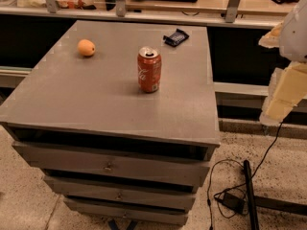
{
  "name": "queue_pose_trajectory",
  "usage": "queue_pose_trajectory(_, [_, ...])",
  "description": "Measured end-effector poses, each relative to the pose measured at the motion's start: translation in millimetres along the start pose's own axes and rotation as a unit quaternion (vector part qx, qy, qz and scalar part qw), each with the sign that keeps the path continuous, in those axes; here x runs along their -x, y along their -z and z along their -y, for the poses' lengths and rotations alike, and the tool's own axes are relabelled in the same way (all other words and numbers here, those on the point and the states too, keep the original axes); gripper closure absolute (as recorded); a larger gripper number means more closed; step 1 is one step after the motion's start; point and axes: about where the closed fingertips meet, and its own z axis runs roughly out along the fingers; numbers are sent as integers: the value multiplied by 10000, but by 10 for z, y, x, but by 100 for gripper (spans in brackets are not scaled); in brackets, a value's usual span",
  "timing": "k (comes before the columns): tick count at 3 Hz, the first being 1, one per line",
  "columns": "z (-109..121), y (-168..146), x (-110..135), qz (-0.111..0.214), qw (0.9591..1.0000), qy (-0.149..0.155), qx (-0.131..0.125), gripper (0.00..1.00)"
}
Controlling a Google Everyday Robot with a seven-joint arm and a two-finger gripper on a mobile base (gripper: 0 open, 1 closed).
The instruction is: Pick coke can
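Three things sat well apart on the grey surface (pixel 96 99): the coke can (pixel 149 70) upright near the middle, an orange (pixel 86 47) at the far left, a dark wrapper (pixel 175 37) at the far right. Standing alone, the can looked easy to approach from any side. The tool (pixel 283 97) hung beyond the right edge, touching nothing on the surface. I could not tell whether it was clenched or released.

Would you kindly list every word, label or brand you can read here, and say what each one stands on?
No text can be quoted outright.
coke can: white script down its side, too blurred to read.
dark packet: pale markings, too small to read.
gripper, at the right edge beside the grey cabinet: no lettering visible.
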Motion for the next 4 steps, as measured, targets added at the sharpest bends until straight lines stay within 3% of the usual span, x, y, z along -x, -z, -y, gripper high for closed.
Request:
queue_pose_trajectory(1, [0, 0, 1, 2, 10000, -1, -1, 0])
queue_pose_trajectory(2, [-48, -59, 120, 542, 9982, -244, 22, 0])
queue_pose_trajectory(4, [-110, -212, 380, 1487, 9864, -700, 61, 0])
